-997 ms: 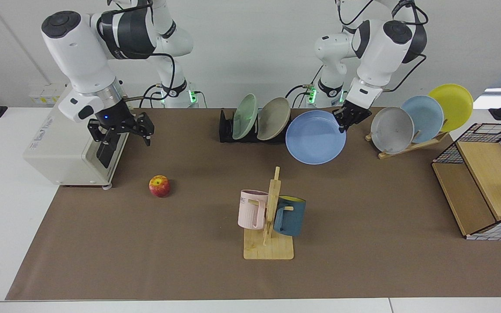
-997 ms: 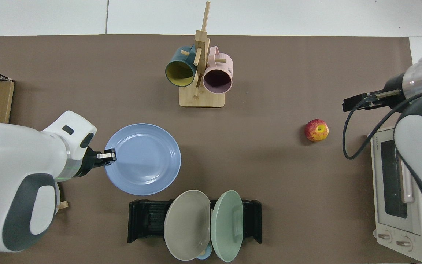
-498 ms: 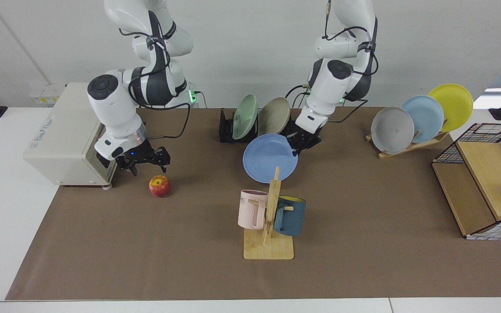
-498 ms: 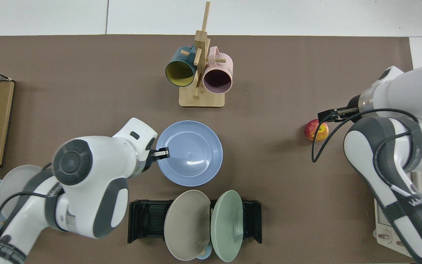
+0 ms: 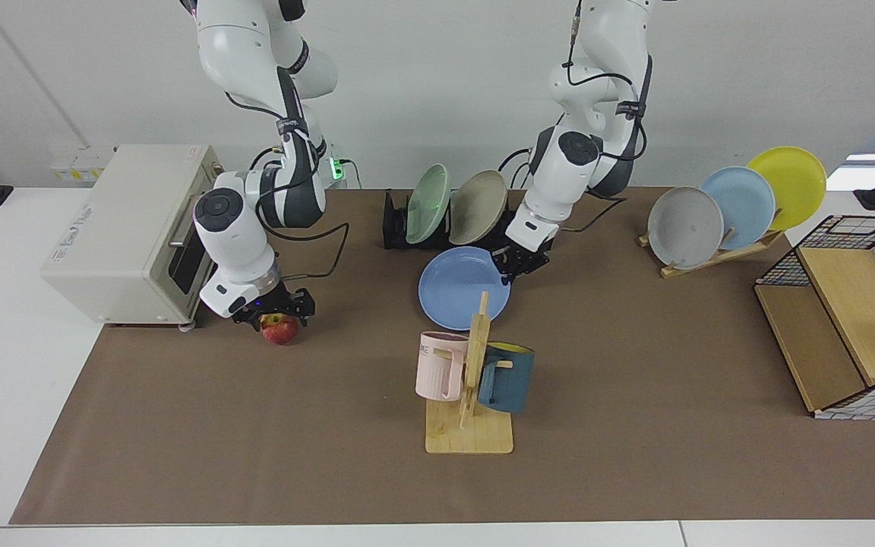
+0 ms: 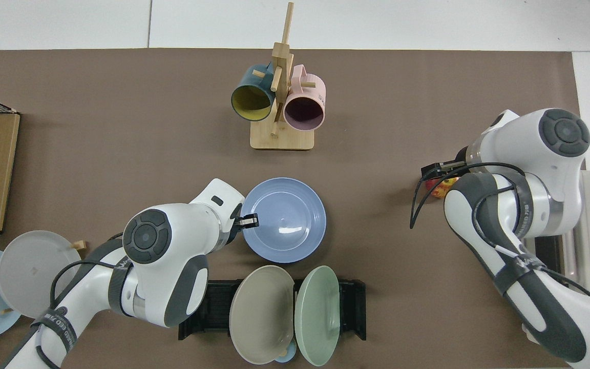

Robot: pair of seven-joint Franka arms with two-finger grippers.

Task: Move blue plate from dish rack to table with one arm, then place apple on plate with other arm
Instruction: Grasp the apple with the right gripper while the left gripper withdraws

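The left tool (image 5: 517, 264) has lowered the blue plate (image 5: 462, 287) from mid-air to the tabletop (image 5: 635, 395) just in front of the dish rack (image 5: 396, 224) — fingers still clamped on its rim, so release remains. The right tool (image 5: 276, 310) has dropped over the apple (image 5: 279, 330), fingers spread to either side, not yet closed. The rack holds a green plate (image 5: 428, 203) and a beige plate (image 5: 478, 207) — the blue one's slot is empty.
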